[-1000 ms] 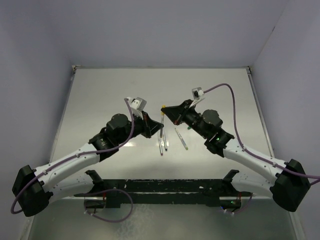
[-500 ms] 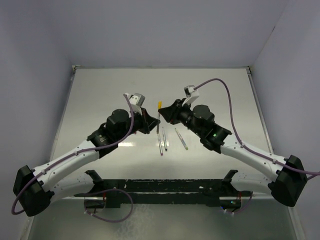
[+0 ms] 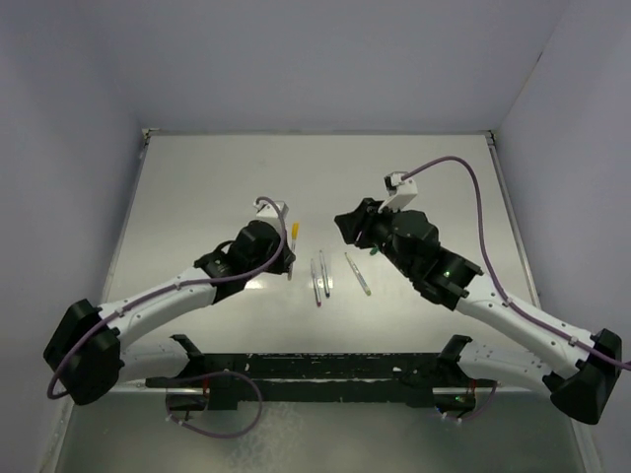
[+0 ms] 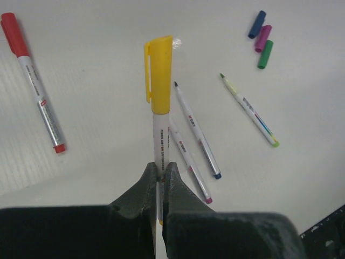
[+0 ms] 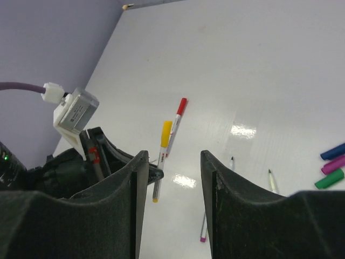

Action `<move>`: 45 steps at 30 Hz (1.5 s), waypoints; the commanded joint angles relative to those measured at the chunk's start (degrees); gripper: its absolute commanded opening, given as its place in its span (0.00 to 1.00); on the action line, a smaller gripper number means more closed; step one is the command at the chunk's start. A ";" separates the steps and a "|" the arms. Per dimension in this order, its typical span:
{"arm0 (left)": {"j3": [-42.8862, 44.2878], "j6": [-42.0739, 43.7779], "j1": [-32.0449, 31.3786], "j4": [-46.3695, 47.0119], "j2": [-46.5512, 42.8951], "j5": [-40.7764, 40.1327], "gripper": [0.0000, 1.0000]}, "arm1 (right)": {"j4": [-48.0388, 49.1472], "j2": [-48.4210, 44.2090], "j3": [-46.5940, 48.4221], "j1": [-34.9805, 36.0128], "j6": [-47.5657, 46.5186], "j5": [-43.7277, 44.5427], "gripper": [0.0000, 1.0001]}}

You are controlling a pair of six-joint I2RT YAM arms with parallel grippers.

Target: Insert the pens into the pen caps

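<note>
My left gripper is shut on the lower barrel of a pale grey pen that wears the yellow cap. It holds this pen above the table, left of the loose pens. My right gripper is open and empty, to the right of that pen. A red-capped pen lies on the table. Two uncapped pens, one with a blue end and one with a purple end, lie side by side. A green-ended pen lies apart. Blue, purple and green caps lie together.
The white table has raised edges at the back and sides. A black frame runs along the near edge between the arm bases. The right arm's cable loops over the table.
The yellow cap has left the right gripper and now sits on the pen. The left gripper has swung left and lower with the capped pen. The right gripper has opened and drawn back right.
</note>
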 commanded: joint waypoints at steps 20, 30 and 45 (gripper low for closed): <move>19.52 3.63 14.96 -2.66 29.30 5.91 0.02 | -15.67 -0.88 -2.19 0.05 7.43 7.03 0.45; 20.78 3.79 14.99 -4.67 35.06 4.29 0.04 | -15.20 -0.40 -3.23 0.09 7.42 6.56 0.45; 20.59 3.26 14.99 -7.00 35.47 -1.11 0.11 | -13.90 2.62 -2.93 0.05 6.59 4.95 0.45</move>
